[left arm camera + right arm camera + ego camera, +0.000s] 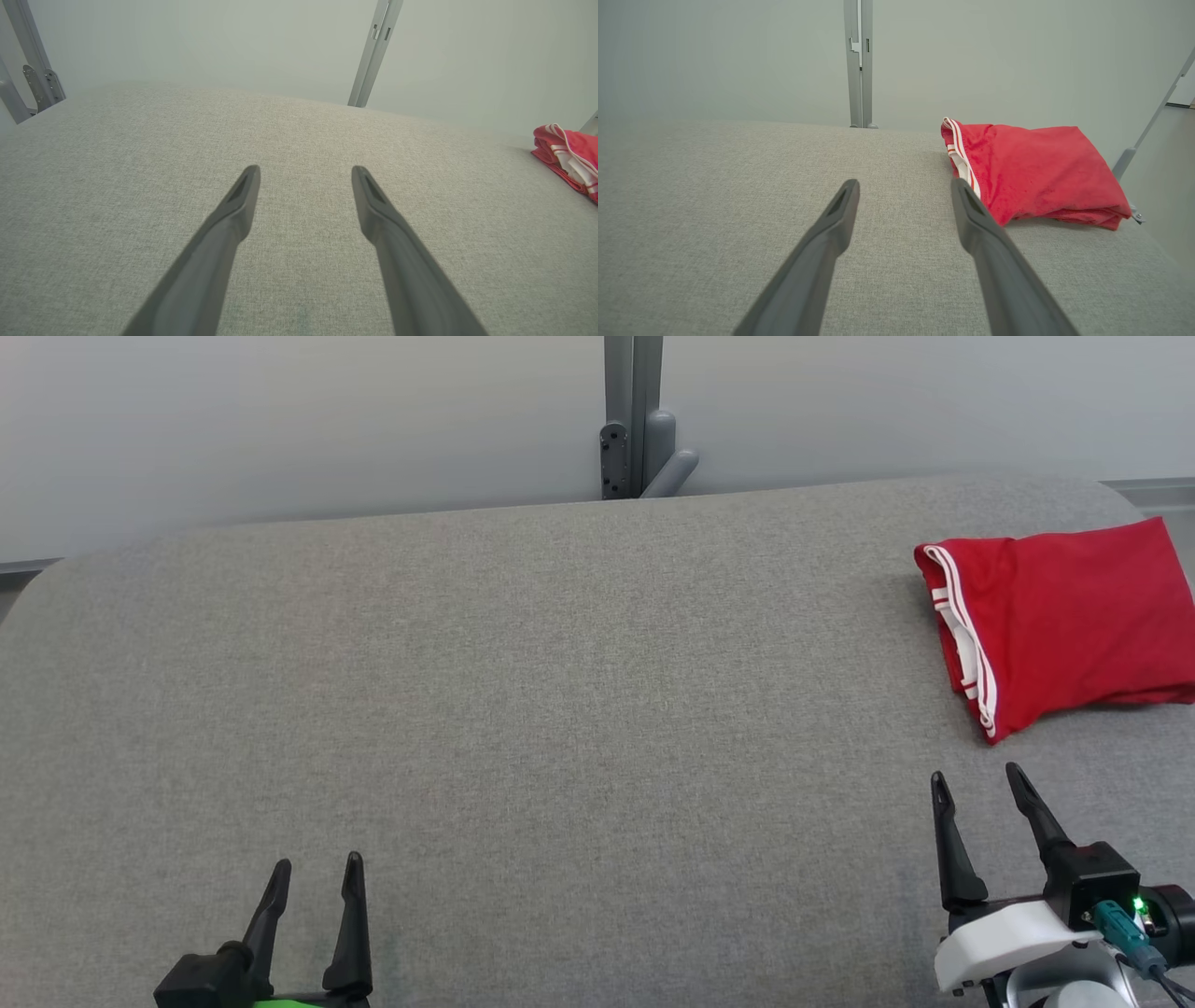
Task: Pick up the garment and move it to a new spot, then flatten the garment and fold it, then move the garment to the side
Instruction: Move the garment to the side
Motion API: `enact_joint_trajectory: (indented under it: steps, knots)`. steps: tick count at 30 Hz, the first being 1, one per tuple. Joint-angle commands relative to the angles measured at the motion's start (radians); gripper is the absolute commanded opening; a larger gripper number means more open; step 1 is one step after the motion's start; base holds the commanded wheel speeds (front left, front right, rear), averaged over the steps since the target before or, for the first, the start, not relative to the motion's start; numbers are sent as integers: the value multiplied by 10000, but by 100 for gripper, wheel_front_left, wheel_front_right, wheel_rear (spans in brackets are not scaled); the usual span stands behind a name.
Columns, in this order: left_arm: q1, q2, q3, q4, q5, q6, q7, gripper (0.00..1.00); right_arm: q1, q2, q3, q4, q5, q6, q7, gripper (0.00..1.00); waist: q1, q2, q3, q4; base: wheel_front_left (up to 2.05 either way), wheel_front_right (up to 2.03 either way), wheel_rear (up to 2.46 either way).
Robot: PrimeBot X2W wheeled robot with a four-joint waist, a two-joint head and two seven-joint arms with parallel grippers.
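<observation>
Worktop (pixel 560 709): covered in grey heathered woven cloth, fine and even weave, matte, with rounded far corners. Pale plain wall behind; one grey metal post (pixel 635 420) stands upright at the far edge, near the middle.

Garment (pixel 1064 616): red knit, soft, folded into a plump, roughly rectangular bundle of several layers. It lies flat on the worktop at the far right, and the head view's right edge cuts it off. White stripes run along its left end (a hem or a waistband, cannot tell which). The long axis runs left to right across the worktop, slightly tilted, the right end sitting a little farther from the robot. The striped end faces the worktop's middle. The upper surface is fairly smooth; the near edge shows stacked folds.

Left tool (pixel 318 861): low at the near left, two long dark tapering fingers, matte, each with a shallow slot near the tip. Fingers spread apart, nothing between them, above bare cloth. Well apart from the garment.

Right tool (pixel 976 773): near right, same dark fingers rising from a black block on a white housing, with a small green light and a teal plug. Fingers spread wide and empty, tips pointing toward the garment's near striped corner, close to it but with a gap of grey cloth between.
</observation>
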Motion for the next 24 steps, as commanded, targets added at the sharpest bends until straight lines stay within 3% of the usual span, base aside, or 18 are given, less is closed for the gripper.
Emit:
enact_joint_trajectory:
  steps: [1,24]
  knots:
    - [-90,86,-19,0,-35,-28,-28,100,67,-16,-20,54,-2,-20,-24,100,0,9,0,-1,0,0,0]
    - [-123,189,-46,7,7,-29,-28,100,-156,-18,-82,442,-10,-20,-25,100,0,9,1,5,0,0,0]
